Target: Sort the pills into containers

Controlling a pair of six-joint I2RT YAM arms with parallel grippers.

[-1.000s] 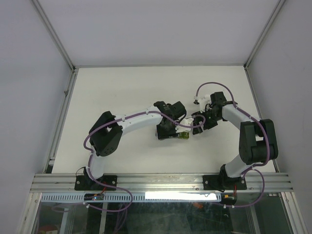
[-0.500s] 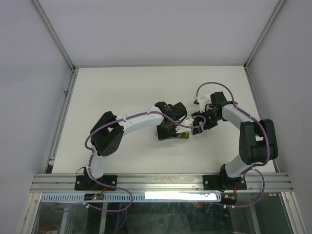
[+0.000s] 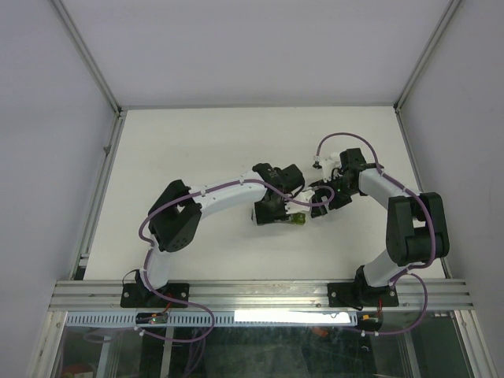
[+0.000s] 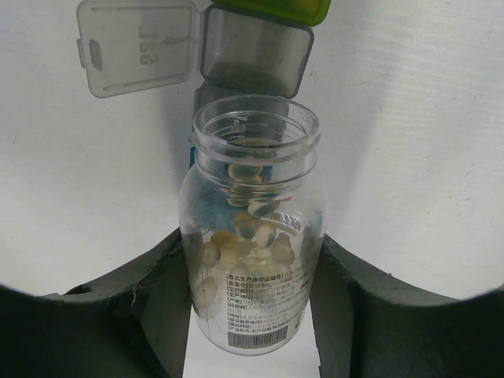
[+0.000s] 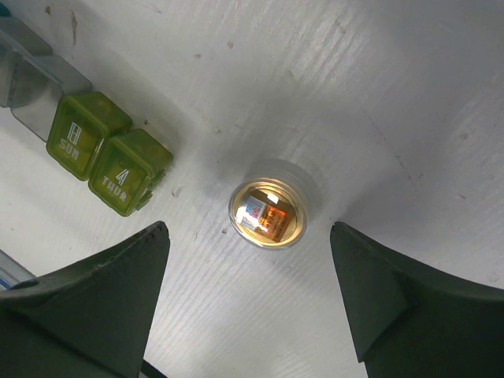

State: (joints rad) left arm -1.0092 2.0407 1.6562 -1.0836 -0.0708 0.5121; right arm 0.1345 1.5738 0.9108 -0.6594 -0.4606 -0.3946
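My left gripper (image 4: 252, 252) is shut on a clear label-wrapped bottle (image 4: 256, 315) of cream and blue-green pills. The bottle's open mouth (image 4: 256, 130) points at the containers, a pill organiser strip. The strip's grey compartment (image 4: 256, 59) has its clear lid (image 4: 138, 47) flipped open, with a green compartment (image 4: 272, 9) beyond it. In the right wrist view, two shut yellow-green compartments (image 5: 106, 161) lie at the left. My right gripper (image 5: 248, 232) is open above an upturned, gold-lined bottle (image 5: 268, 214) cap. In the top view both grippers meet mid-table, left (image 3: 276, 211) and right (image 3: 324, 197), with the strip's green end (image 3: 296, 223) showing.
The white table (image 3: 197, 150) is walled by a metal frame at the left (image 3: 102, 157) and right (image 3: 409, 142). The right arm's purple cable (image 3: 339, 138) loops above its wrist.
The left arm has crept slightly to the right with the bottle in its grip. The right arm has barely moved.
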